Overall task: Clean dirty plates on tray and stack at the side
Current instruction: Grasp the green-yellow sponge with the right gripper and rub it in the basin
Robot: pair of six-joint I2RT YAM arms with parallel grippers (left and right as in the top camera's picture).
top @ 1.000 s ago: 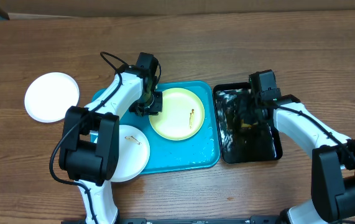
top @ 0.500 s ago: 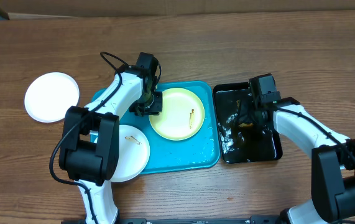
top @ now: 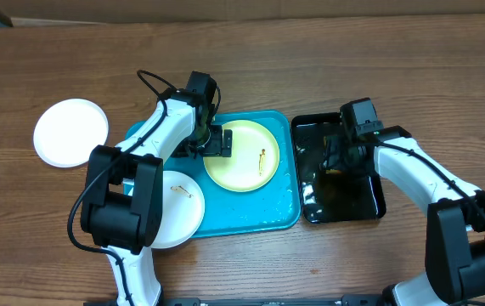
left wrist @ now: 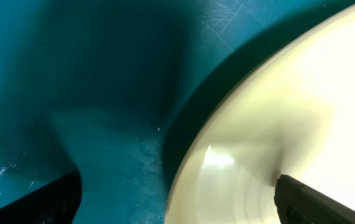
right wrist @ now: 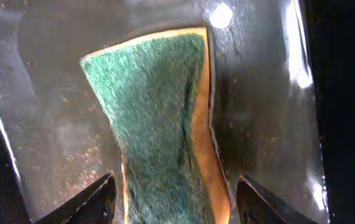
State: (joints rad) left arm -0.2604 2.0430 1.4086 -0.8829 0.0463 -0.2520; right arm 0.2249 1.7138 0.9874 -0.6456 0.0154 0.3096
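1. Left gripper (top: 212,143): the jaws are spread wide and hold nothing. In the wrist view the rim of the yellow-green plate (top: 242,155) lies between the fingertips (left wrist: 314,202). The plate rests flat on the turquoise tray (top: 259,212). Risk: on closing, a finger rides over the rim instead of under it, and the plate skids on a tray floor that looks wet.
2. Right gripper (right wrist: 177,202): its fingers flank the sponge (right wrist: 158,112), which lies in the black tray (top: 369,204). Whether the pads press on it cannot be told. Risk: the sponge is soft and probably sodden, so a light pinch could slip on the lift or drip onto the table (top: 310,68).
3. Risk: if the sponge arrives before the left jaws clamp, the unheld plate would likely spin or slide under scrubbing.
4. The dark smudge (top: 262,157) sits on the side of the plate away from the left gripper. Risk: both wrists would work close together over one plate and could touch.
5. A white plate (top: 174,208) lies behind the left gripper, beside its forearm. Risk: the arm nudges it when it swings.
6. A second white plate (top: 70,132) lies well off to the left gripper's left. Risk: a wet plate carried there by a rim pinch could tilt or drop.
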